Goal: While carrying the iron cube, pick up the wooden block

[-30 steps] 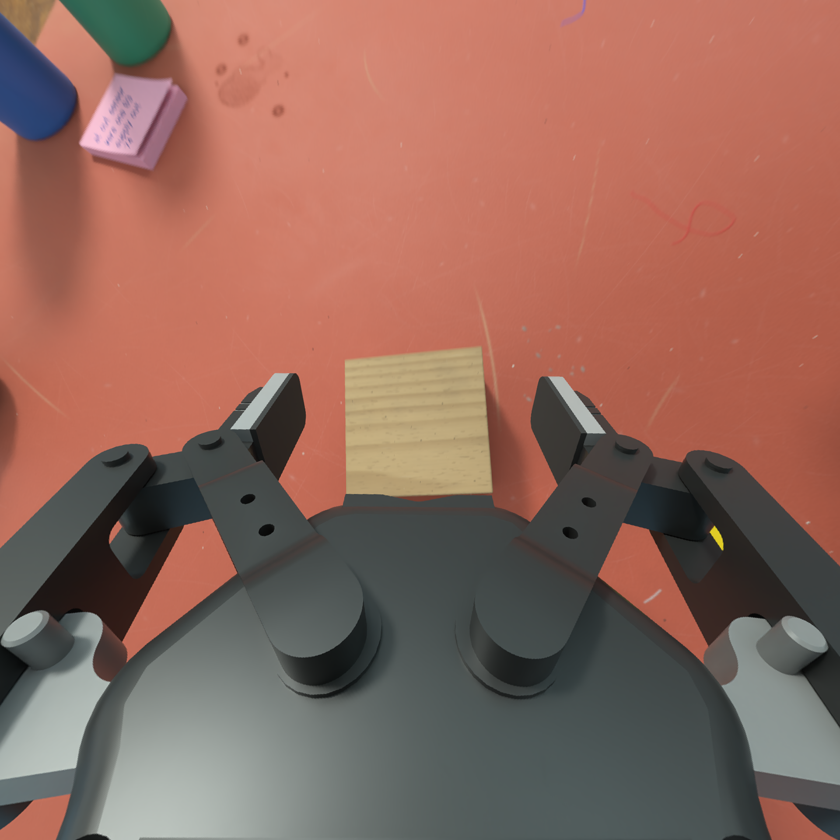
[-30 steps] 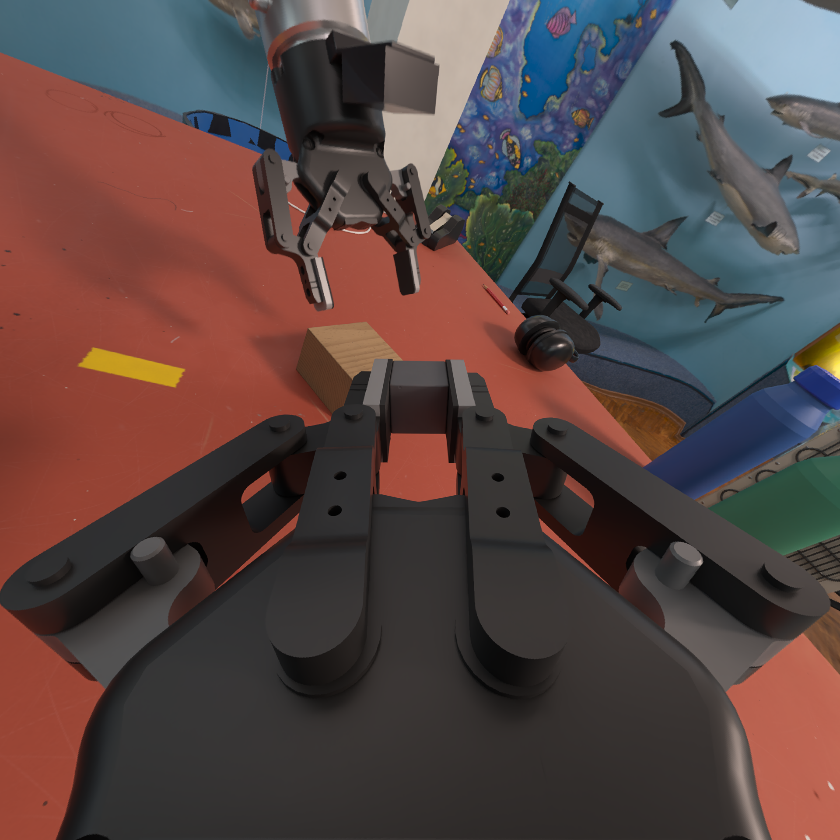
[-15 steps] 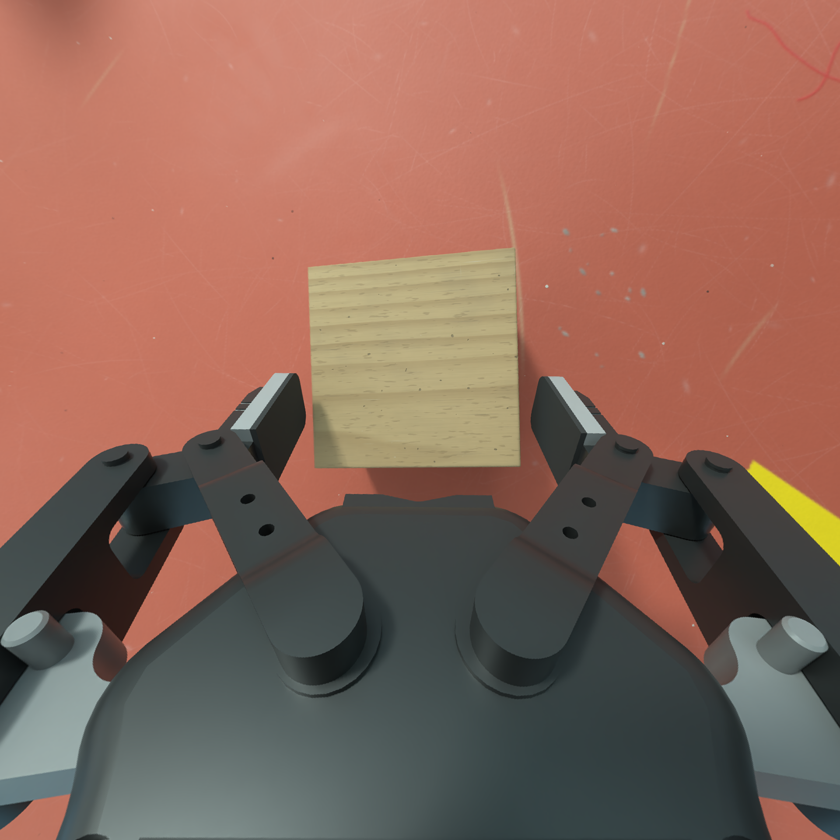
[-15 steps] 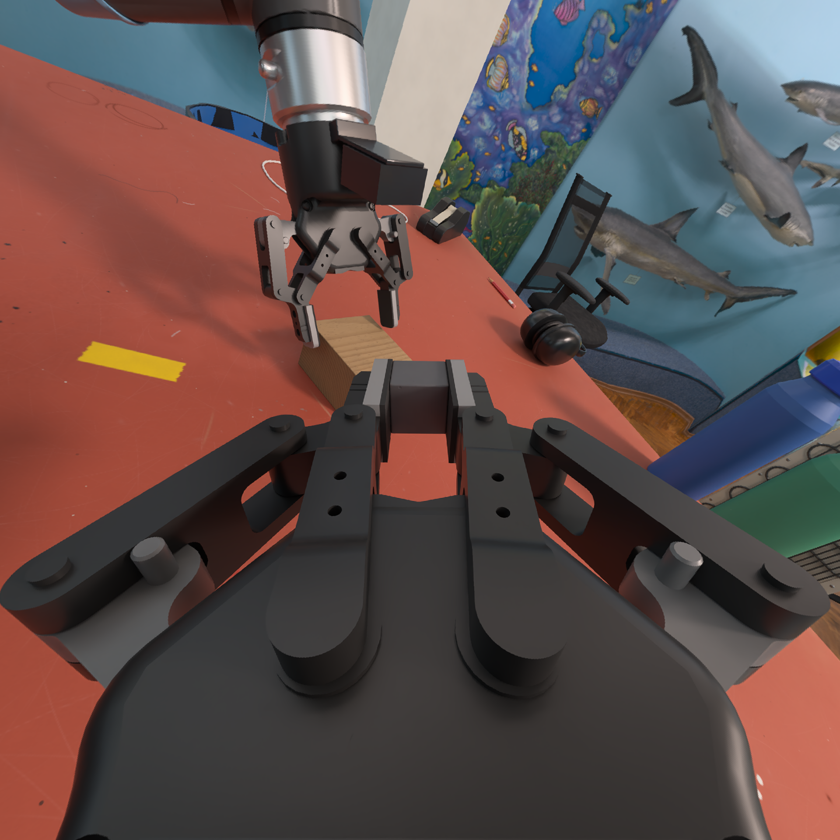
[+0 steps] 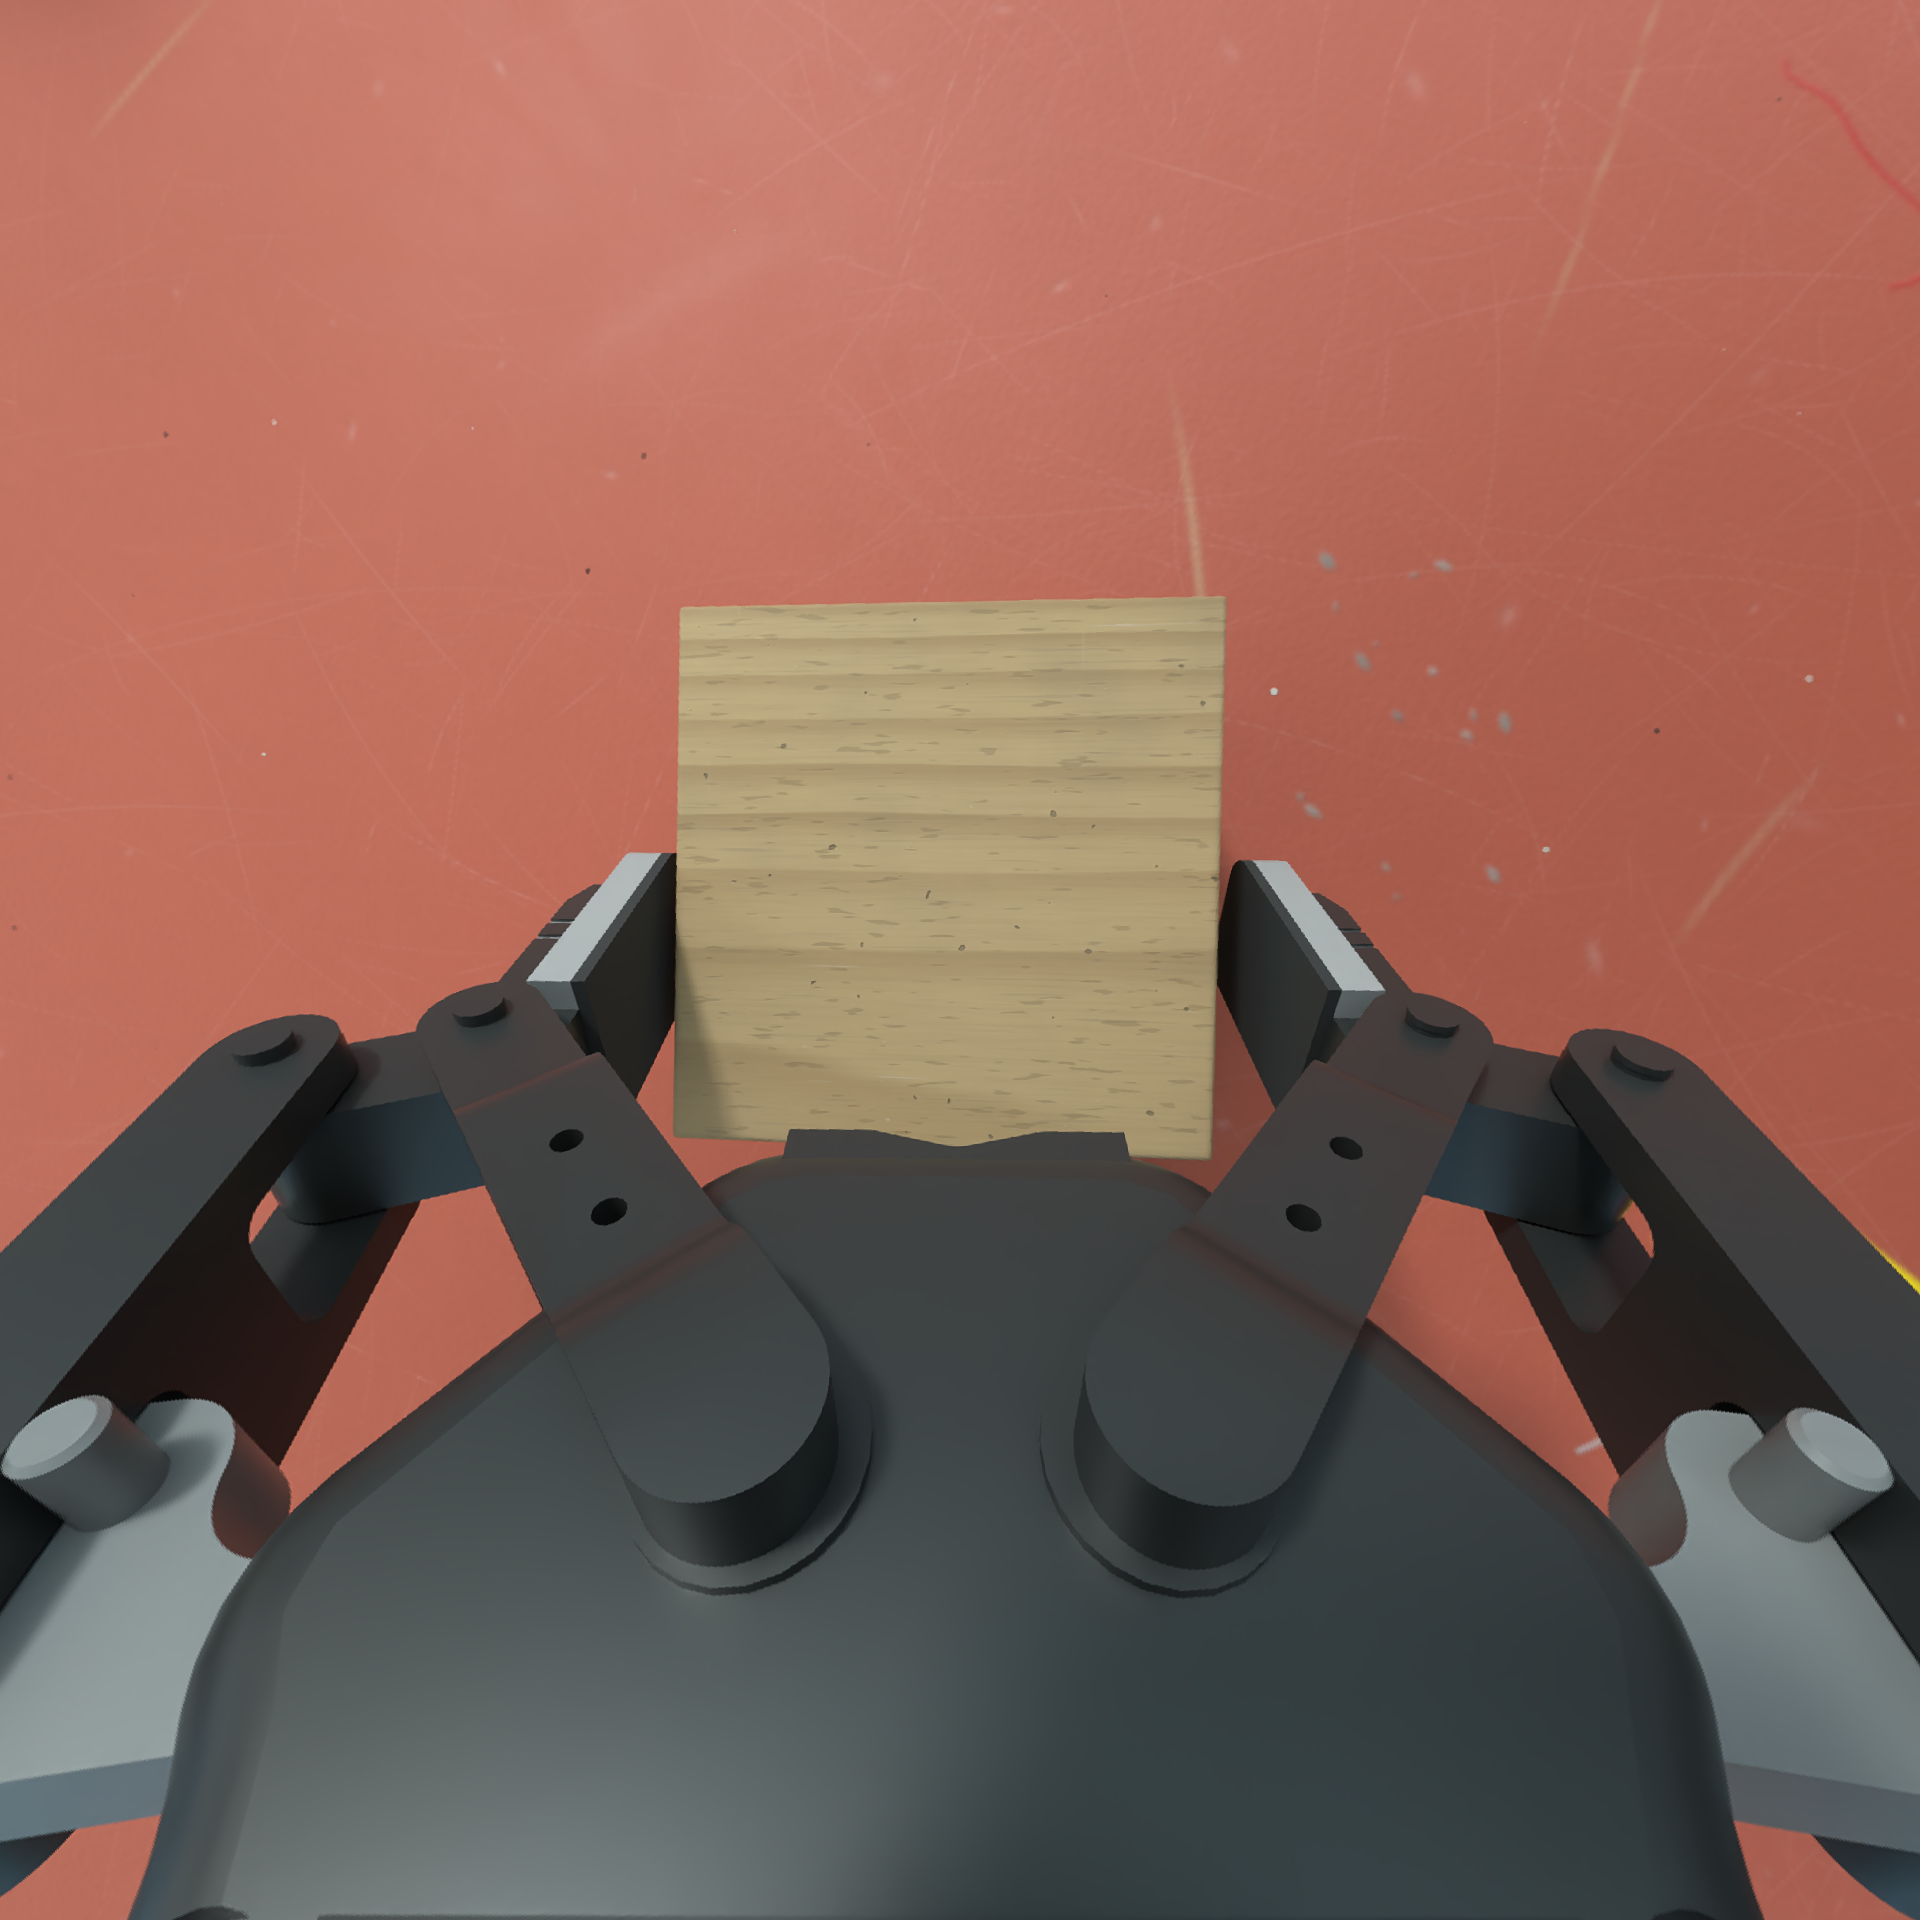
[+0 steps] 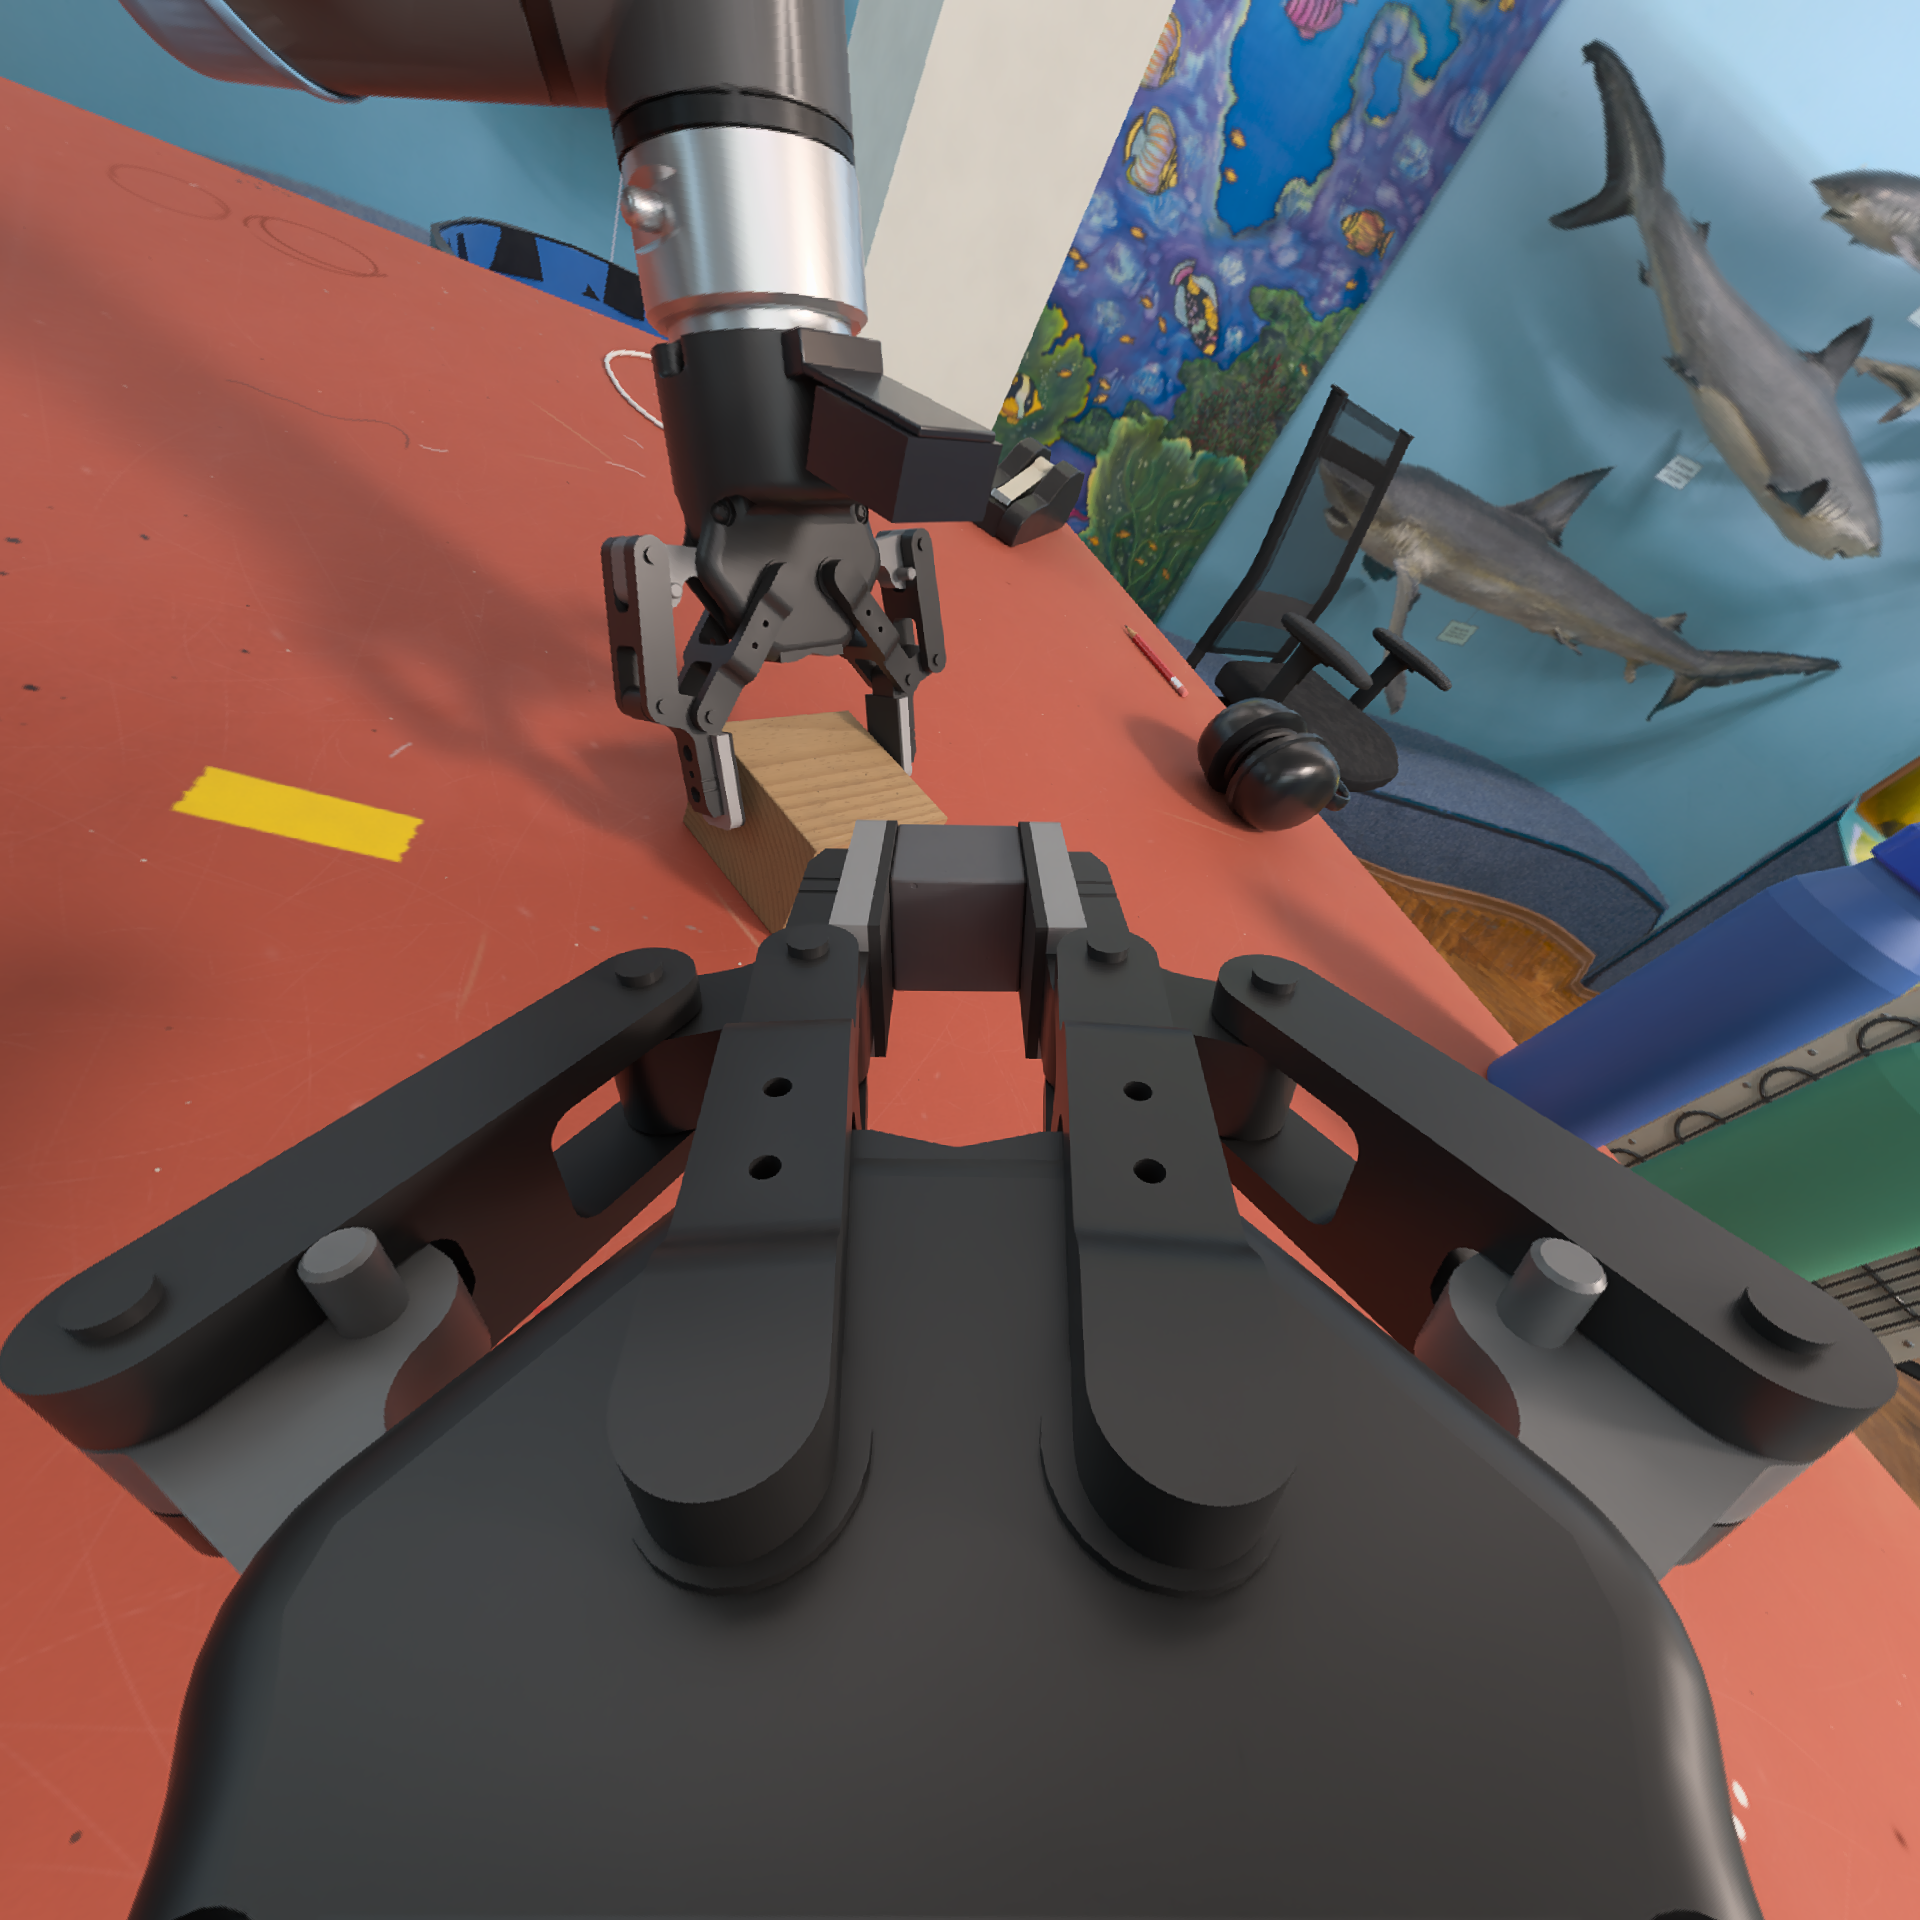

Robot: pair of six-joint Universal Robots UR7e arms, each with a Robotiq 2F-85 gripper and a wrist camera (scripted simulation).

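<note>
right gripper [image 6: 958, 906] is clamped tight on the iron cube [image 6: 956, 914]; the cube is held between the two pads, clear of the red table [image 6: 312, 582]. just beyond it the wooden block [image 6: 821, 790] is seen resting on the table, straddled by the left gripper [image 6: 800, 769] pointing down. in the left wrist view the left gripper [image 5: 948, 935] is spread wide, block [image 5: 945, 873] set between the fingers; the left pad looks to be at the block's side, a thin gap is seen at the right pad, so no grip is confirmed. yellow tape [image 6: 296, 812] is stuck left of the block. farther right, black earmuffs [image 6: 1273, 764] and a red pencil [image 6: 1153, 660] are laid near the table edge.
</note>
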